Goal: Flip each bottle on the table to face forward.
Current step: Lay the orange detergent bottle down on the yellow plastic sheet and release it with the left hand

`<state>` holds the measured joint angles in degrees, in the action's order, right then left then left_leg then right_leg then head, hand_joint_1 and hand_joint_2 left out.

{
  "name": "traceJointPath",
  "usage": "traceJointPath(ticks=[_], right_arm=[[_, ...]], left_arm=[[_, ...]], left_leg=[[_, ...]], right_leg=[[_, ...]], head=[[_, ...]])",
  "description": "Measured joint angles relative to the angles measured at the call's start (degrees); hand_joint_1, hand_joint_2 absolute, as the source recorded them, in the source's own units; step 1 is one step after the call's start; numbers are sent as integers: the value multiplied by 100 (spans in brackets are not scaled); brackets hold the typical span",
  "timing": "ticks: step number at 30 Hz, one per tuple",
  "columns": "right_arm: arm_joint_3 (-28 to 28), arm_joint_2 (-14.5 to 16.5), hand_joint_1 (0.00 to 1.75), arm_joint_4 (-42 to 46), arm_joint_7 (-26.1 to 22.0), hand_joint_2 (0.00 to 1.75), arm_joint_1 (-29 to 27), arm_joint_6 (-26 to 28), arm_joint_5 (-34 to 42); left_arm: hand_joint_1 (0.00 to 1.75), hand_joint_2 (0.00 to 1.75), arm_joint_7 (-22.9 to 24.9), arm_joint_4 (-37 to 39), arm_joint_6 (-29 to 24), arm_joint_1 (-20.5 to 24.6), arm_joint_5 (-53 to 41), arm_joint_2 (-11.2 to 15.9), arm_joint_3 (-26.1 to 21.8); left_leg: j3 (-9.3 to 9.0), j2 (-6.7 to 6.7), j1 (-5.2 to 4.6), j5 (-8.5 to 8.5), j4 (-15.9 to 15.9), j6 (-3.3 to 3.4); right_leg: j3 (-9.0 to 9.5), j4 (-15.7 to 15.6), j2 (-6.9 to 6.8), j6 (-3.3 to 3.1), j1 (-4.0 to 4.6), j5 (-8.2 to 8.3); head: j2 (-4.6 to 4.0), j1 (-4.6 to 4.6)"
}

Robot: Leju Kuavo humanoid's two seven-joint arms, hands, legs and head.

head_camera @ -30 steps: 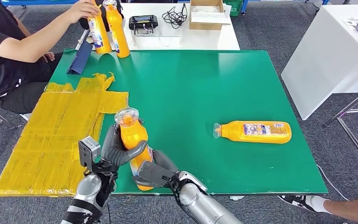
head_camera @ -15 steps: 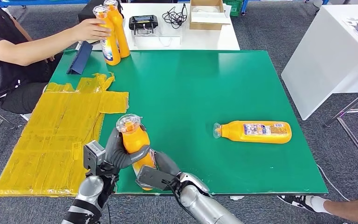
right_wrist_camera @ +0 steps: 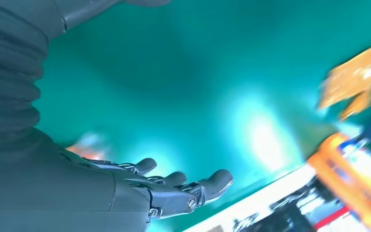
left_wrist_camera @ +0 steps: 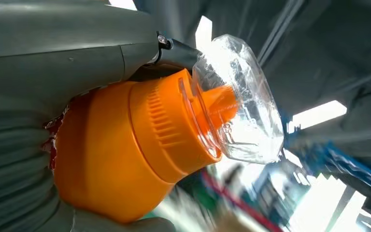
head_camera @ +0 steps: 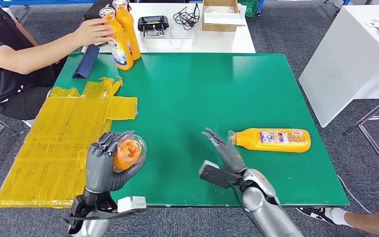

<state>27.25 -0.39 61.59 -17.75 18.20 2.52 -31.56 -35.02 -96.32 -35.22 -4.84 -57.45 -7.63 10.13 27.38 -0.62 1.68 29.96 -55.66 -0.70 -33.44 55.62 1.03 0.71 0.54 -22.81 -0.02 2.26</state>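
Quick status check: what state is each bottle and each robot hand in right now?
Orange plastic bottle with clear cap: gripped, lifted off the green table.
Orange labelled bottle: lying on its side.
Two orange bottles: upright, person's hand on one.
Left hand: holding bottle.
Right hand: open, empty.

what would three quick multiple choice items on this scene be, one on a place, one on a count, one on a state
1. Where does the lying bottle rest?
A. green table
B. yellow sheet
C. white table

2. How many orange bottles are in the head view?
A. two
B. four
C. six

3. What is the right hand doing?
A. gripping a bottle
B. open, holding nothing
C. pressing the box

Answers:
1 A, it lies on the green table.
2 B, one in the left hand, one lying, two by the person's hand.
3 B, its fingers are spread above the table.
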Motion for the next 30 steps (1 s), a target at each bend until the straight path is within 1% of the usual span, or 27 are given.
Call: traceJointPath(ticks=[1, 2, 4, 7, 10, 12, 16, 19, 24, 30], right_arm=[[-119, -161, 0, 170, -10, 175, -70, -63, 9], [-230, -320, 0, 322, -9, 175, -124, -117, 17], [-412, -588, 0, 583, 7, 175, -181, -223, 38], [-599, -929, 0, 865, 40, 175, -188, -399, 114], [-701, -1198, 0, 1044, 58, 175, -129, -572, 211], [-735, -1336, 0, 1103, 73, 175, -63, -654, 256], [-768, -1555, 0, 1157, 82, 175, 50, -724, 302], [-786, -1658, 0, 1160, 26, 175, 177, -842, 311], [-794, -1767, 0, 1072, -26, 175, 552, -954, 383], [-738, -1849, 0, 935, -11, 175, 797, -1018, 422]], left_arm=[[175, 175, 159, -48, -239, -64, -511, 2, 60], [175, 175, 310, -77, -366, -114, -981, 2, 100], [175, 175, 560, -100, -440, -181, -1701, -2, 132], [175, 175, 947, -73, -461, -199, -2406, 1, 139], [175, 175, 1489, 113, -468, -124, -2942, 74, 156], [175, 175, 1791, 338, -470, -38, -3095, 170, 177], [175, 175, 2078, 791, -470, 124, -3120, 334, 203], [175, 175, 2325, 1405, -468, 375, -3124, 511, 242], [175, 175, 2367, 2628, -469, 876, -3099, 732, 196], [175, 175, 2419, 3486, -479, 1236, -3070, 841, 138]], left_leg=[[2, 4, -4, 0, 0, 2], [5, 7, -8, 0, 0, 4], [8, 7, -12, -1, 0, 7], [6, 8, -13, -3, 0, 12], [6, 11, -13, -6, 0, 15], [6, 11, -13, -8, 0, 17], [4, 12, -13, -10, 0, 18], [6, 11, -13, -11, 0, 18], [2, 11, -16, -17, -1, 24], [6, 17, -17, -17, -2, 25]], right_leg=[[0, 0, -3, 5, -5, -3], [1, 0, -4, 9, -9, -5], [1, 0, -4, 10, -13, -4], [2, 0, -6, 12, -15, -3], [2, 2, -8, 12, -15, -2], [1, 5, -8, 12, -15, -2], [1, 7, -9, 12, -14, -2], [2, 9, -9, 12, -15, -2], [2, 10, -10, 13, -17, 0], [1, 11, -14, 13, -19, 0]], head=[[0, -1], [0, 0], [0, 0], [0, 1], [0, 1], [0, 2], [0, 2], [0, 2], [0, 2], [0, 1]])
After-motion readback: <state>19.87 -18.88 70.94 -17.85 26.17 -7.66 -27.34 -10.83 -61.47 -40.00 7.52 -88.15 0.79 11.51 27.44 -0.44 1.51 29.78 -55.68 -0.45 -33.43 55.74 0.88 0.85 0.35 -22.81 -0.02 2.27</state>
